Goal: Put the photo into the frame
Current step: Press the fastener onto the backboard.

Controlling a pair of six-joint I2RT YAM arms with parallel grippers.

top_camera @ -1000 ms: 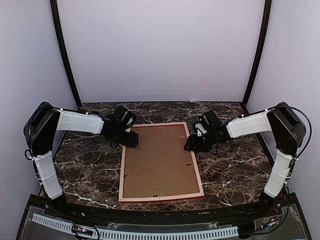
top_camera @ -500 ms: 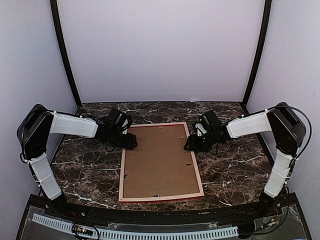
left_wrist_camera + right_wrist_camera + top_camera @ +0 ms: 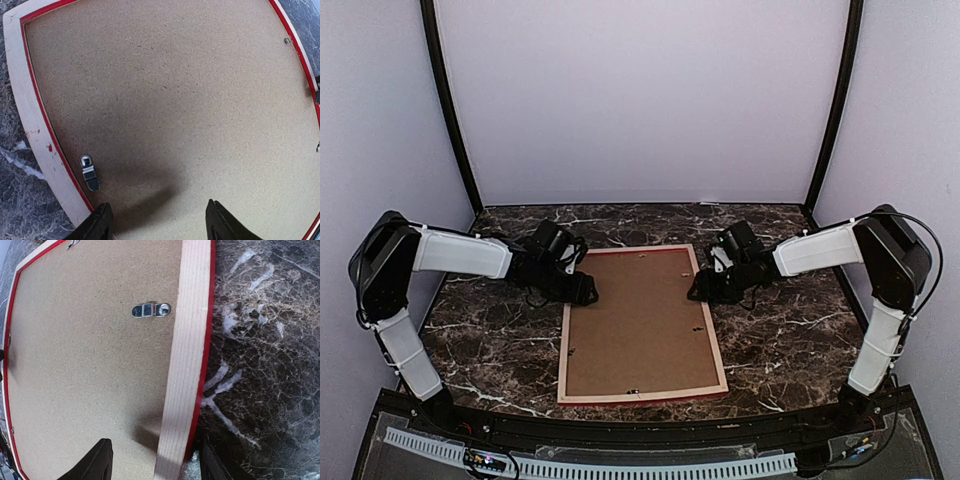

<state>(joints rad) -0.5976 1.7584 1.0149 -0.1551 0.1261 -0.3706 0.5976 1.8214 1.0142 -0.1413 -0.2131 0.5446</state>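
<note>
The frame lies face down in the middle of the table, its pale wood back up with a thin red edge. A brown backing board fills it. The photo is hidden. My left gripper is open low over the frame's far left corner; in the left wrist view its jaws stand over the board next to the left rail. My right gripper is open at the right rail; in the right wrist view its jaws straddle that rail without closing on it.
The table is dark marble with white veins. Small metal turn clips sit on the board near the rails. Pale walls enclose the back and both sides.
My left arm has sunk lower and drawn slightly left, its gripper staying by the frame's far left corner. The right arm and the frame have not moved.
</note>
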